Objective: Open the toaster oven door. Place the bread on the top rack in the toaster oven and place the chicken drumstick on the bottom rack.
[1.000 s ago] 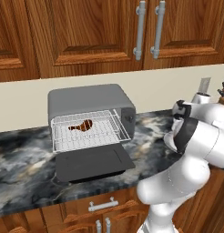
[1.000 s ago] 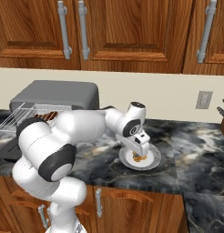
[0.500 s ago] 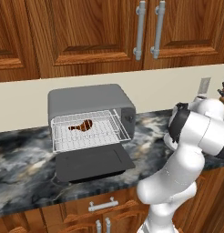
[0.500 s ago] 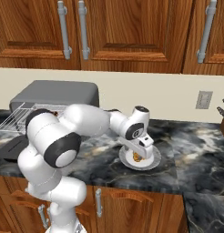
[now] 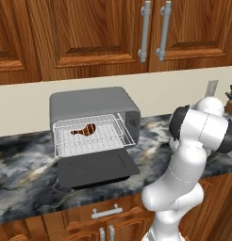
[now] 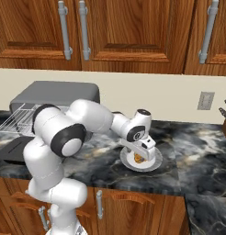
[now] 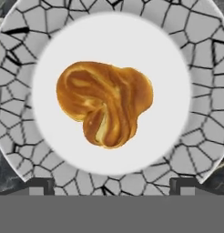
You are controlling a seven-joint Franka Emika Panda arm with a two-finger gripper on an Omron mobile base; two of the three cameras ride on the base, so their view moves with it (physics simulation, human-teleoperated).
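On the dark marble worktop the toaster oven door lies open with the chicken drumstick on a pulled-out rack, while the spread pincer hovers above the bread, not yet gripped, on its plate at the oven's 3 o'clock.

We saw a dark marbled bench running under wooden wall cupboards with upright silver handles. A round plate, white in the middle with a grey rim crazed by black lines, lay on the bench right of centre in the right base view. A pale backsplash carried a wall socket, and a knife block stood at the far right. Drawers with silver pulls sat below the bench
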